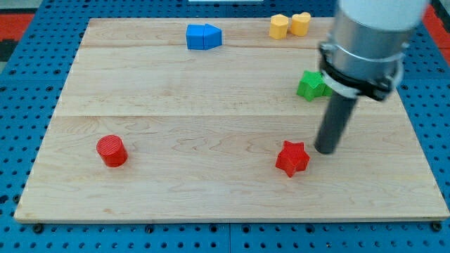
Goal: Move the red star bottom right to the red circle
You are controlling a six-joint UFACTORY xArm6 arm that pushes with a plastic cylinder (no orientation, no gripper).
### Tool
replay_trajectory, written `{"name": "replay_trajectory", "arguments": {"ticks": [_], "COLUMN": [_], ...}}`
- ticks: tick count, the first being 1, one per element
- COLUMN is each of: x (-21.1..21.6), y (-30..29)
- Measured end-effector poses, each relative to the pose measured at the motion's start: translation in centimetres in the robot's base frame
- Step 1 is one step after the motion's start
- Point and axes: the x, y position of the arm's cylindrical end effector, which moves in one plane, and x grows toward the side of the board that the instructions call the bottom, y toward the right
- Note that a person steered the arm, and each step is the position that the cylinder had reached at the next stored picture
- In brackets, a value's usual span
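The red star [292,158] lies on the wooden board at the view's lower right of centre. The red circle [111,150], a short cylinder, stands at the view's lower left. My tip [326,150] rests on the board just to the right of the red star, a small gap away from it. The rod rises from there to the arm's grey body at the view's top right.
A blue cube and blue pentagon-like block [203,36] sit together at the view's top centre. Two yellow blocks [289,25] sit at the top right. A green star [311,85] is partly hidden behind the arm. The wooden board [211,197] lies on a blue pegboard.
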Motion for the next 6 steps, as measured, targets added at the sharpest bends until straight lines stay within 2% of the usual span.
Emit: {"name": "replay_trajectory", "arguments": {"ticks": [2,3,4,6], "x": [-0.6,0.2,2.4,-0.9], "y": [-22.2,-13.6,-18.6,-24.6]}}
